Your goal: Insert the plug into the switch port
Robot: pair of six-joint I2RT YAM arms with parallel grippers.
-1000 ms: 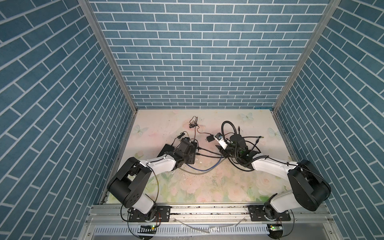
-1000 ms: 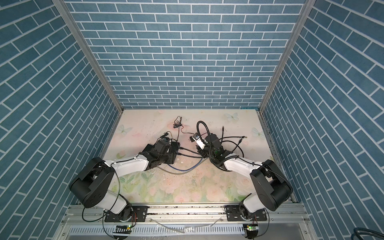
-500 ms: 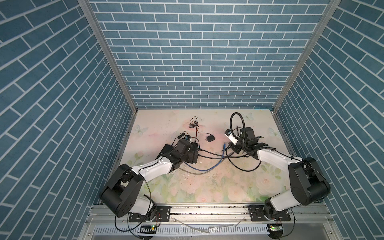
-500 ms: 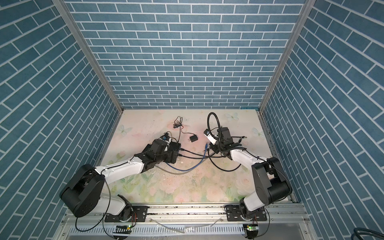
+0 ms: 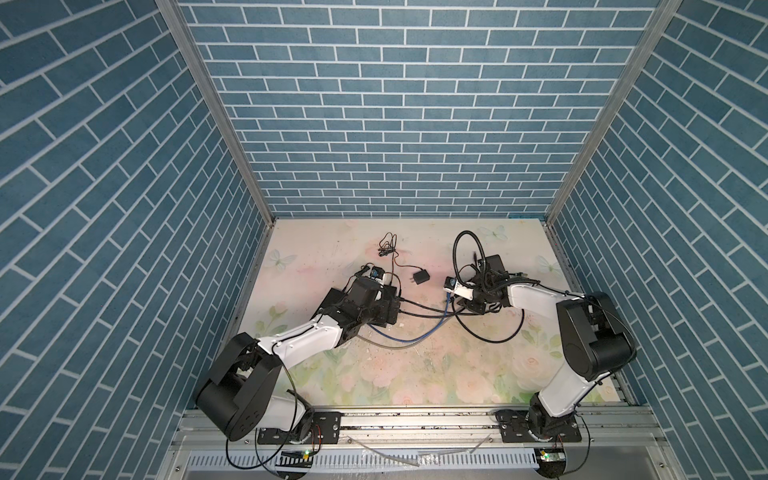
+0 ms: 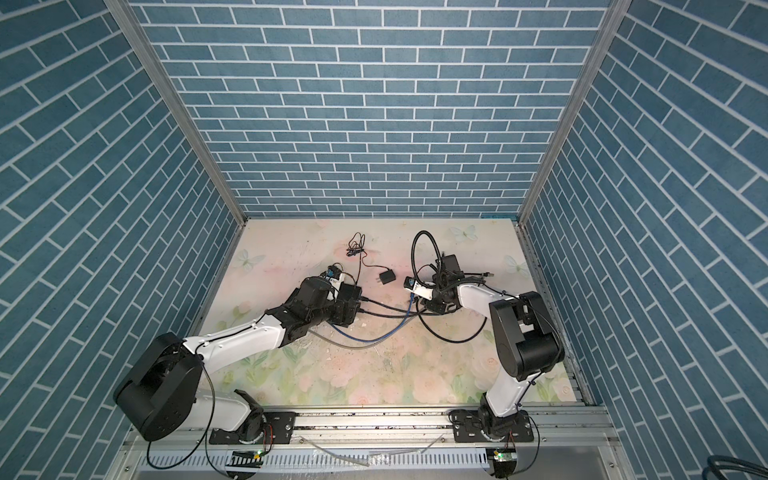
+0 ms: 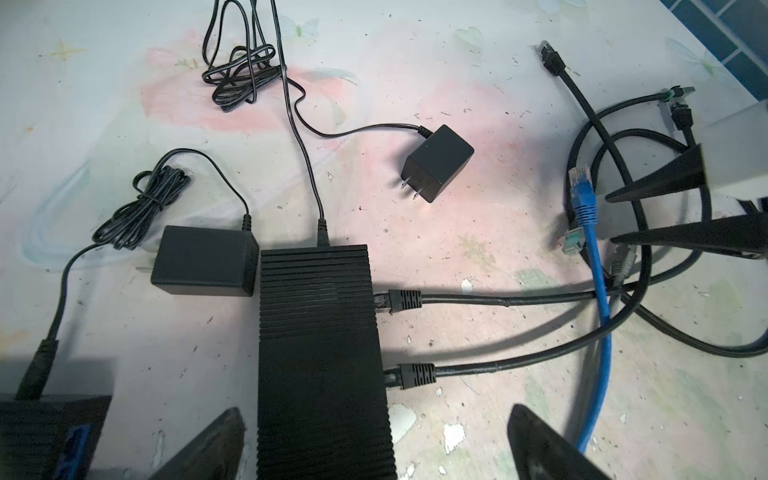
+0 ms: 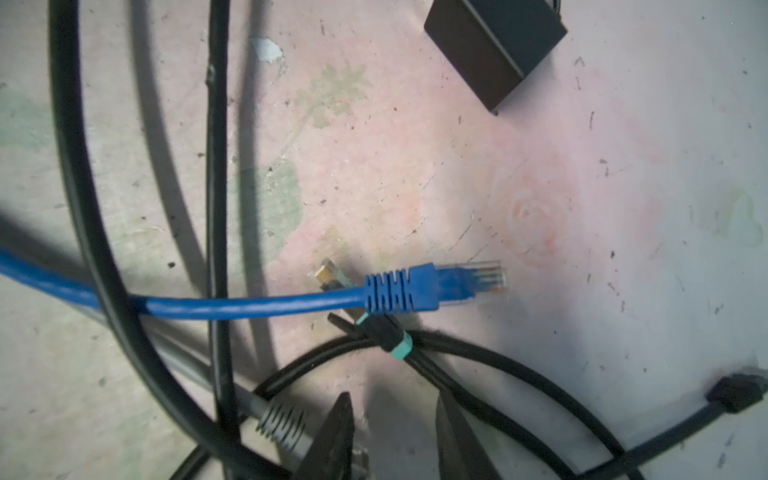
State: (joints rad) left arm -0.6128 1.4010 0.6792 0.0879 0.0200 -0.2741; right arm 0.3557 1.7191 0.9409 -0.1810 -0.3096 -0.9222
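The switch (image 7: 316, 332) is a black ribbed box flat on the floral table, with two black plugs (image 7: 399, 300) seated in its side ports. My left gripper (image 7: 374, 446) stands wide open astride the switch's near end, touching nothing; in both top views it (image 5: 388, 309) (image 6: 347, 307) hovers over the box. The loose blue plug (image 8: 436, 286) (image 7: 582, 183) lies on the table on its blue cable. My right gripper (image 8: 395, 436) (image 5: 451, 291) is just short of it, jaws partly apart and empty.
A black pronged adapter (image 7: 436, 162) lies between the arms, and a second adapter (image 7: 203, 262) rests against the switch. Thin wire coils (image 7: 241, 79) sit farther back. Black cable loops (image 8: 519, 374) and a grey plug (image 8: 282, 424) crowd the right gripper.
My left jaws have spread wide around the switch. My right gripper has drifted slightly right with its jaws narrowing a little, and the black cable loop behind it has shifted.
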